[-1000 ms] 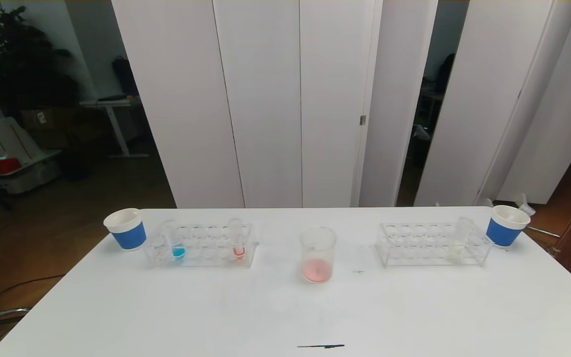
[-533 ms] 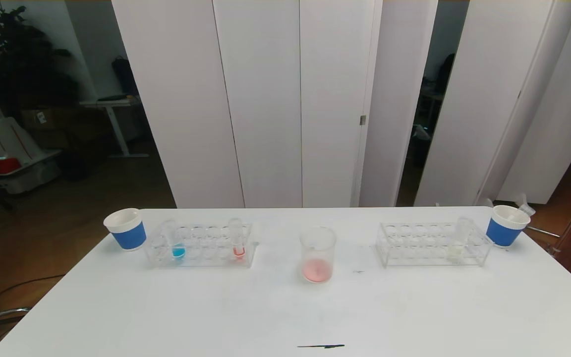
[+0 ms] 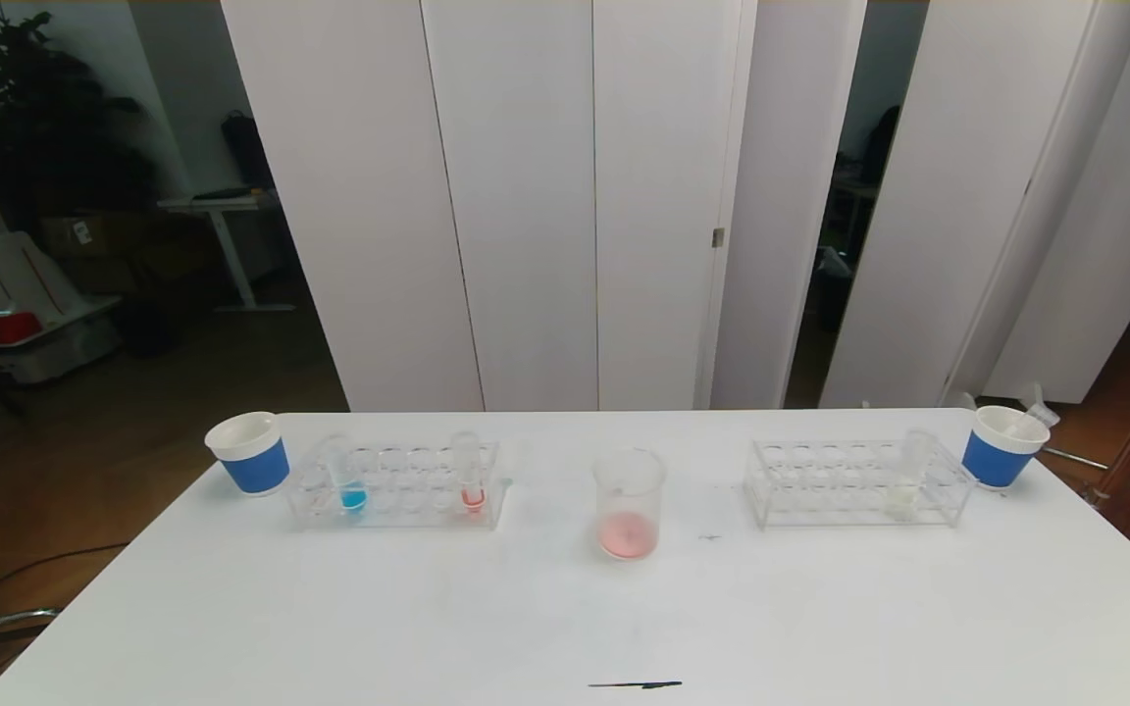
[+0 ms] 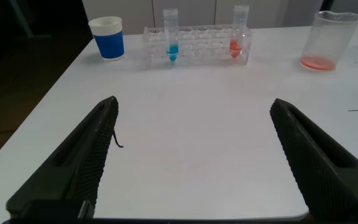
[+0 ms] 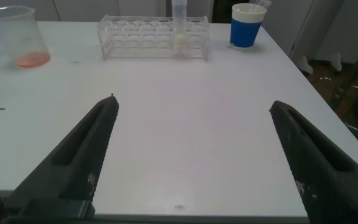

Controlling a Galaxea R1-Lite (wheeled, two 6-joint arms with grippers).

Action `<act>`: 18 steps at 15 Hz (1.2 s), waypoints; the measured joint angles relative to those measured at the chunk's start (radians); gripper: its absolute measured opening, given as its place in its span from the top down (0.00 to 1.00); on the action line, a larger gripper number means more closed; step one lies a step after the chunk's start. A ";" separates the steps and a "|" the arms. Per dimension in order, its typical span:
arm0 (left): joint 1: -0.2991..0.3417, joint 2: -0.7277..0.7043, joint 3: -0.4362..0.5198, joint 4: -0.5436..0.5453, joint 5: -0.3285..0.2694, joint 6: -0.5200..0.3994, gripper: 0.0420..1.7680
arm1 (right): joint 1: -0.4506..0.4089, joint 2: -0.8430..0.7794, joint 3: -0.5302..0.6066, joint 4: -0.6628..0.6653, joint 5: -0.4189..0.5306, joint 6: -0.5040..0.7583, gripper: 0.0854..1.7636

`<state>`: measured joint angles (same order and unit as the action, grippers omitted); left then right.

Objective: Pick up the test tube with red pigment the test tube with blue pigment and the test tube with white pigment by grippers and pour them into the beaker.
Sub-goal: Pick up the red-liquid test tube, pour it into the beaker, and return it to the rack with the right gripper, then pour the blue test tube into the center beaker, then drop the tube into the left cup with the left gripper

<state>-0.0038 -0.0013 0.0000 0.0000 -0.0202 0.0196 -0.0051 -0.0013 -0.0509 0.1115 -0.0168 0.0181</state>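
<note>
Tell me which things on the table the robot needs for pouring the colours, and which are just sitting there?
Needed:
test tube with blue pigment
test tube with red pigment
test tube with white pigment
beaker, already holding some pink liquid
left gripper and right gripper, both open

Just sitting there:
left rack
right rack
left paper cup
right paper cup

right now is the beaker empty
No, the beaker holds a shallow layer of pinkish-red liquid at its bottom, plain in the head view.

Lab bench: tube racks (image 3: 395, 484); beaker (image 3: 629, 504); white table (image 3: 565, 608).
</note>
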 joint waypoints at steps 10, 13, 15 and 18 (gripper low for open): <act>-0.001 0.046 -0.259 0.038 0.017 0.006 0.01 | 0.000 0.000 0.000 0.000 0.000 0.000 0.01; -0.004 0.199 -0.421 0.044 0.025 0.003 0.01 | 0.000 0.000 0.000 0.000 0.000 0.000 0.01; -0.008 0.337 -0.497 -0.001 0.028 -0.003 0.01 | 0.000 0.000 0.000 0.000 0.000 0.000 0.01; -0.013 0.566 -0.591 -0.095 0.034 -0.036 0.01 | 0.000 0.000 0.000 0.000 0.000 0.000 0.01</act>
<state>-0.0172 0.5647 -0.5911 -0.0947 0.0143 -0.0162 -0.0053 -0.0013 -0.0504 0.1115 -0.0168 0.0181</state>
